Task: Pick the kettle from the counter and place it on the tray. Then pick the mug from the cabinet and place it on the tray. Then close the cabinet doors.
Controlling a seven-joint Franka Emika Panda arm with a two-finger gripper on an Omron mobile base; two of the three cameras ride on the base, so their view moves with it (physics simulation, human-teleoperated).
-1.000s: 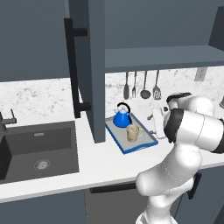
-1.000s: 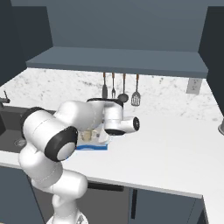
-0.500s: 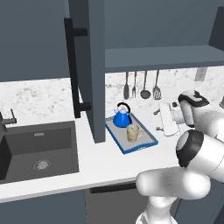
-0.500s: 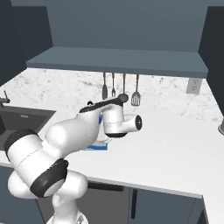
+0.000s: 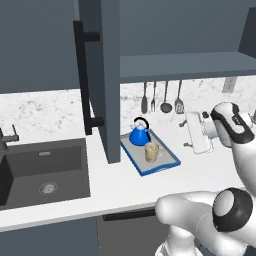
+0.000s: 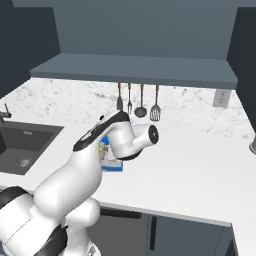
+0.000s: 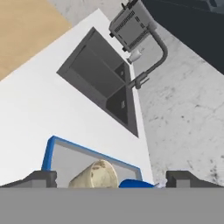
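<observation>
The blue kettle (image 5: pixel 139 135) and the beige mug (image 5: pixel 151 152) both stand on the blue-rimmed tray (image 5: pixel 161 169), on the white counter (image 5: pixel 60 200) under the cabinet (image 5: pixel 180 65). The cabinet's left door (image 5: pixel 106 75) stands open, edge-on beside the tray, and its right door (image 6: pixel 245 55) is open too. My gripper (image 5: pixel 186 134) hovers right of the tray, open, with nothing between its fingers. In the hand view its fingertips (image 7: pixel 38 178) frame the mug (image 7: pixel 97 174), the kettle (image 7: pixel 133 183) and the tray rim (image 7: pixel 50 148) from a distance.
A dark sink (image 5: pixel 45 170) with a faucet (image 7: pixel 151 57) is set in the counter left of the tray. Several utensils (image 5: pixel 162 97) hang on the wall behind it. My arm (image 6: pixel 100 150) hides most of the tray in the right base view.
The arm's elbow has swung to the right and lower in the left base view. The hand stays right of the tray, still open. Kettle and mug have not moved.
</observation>
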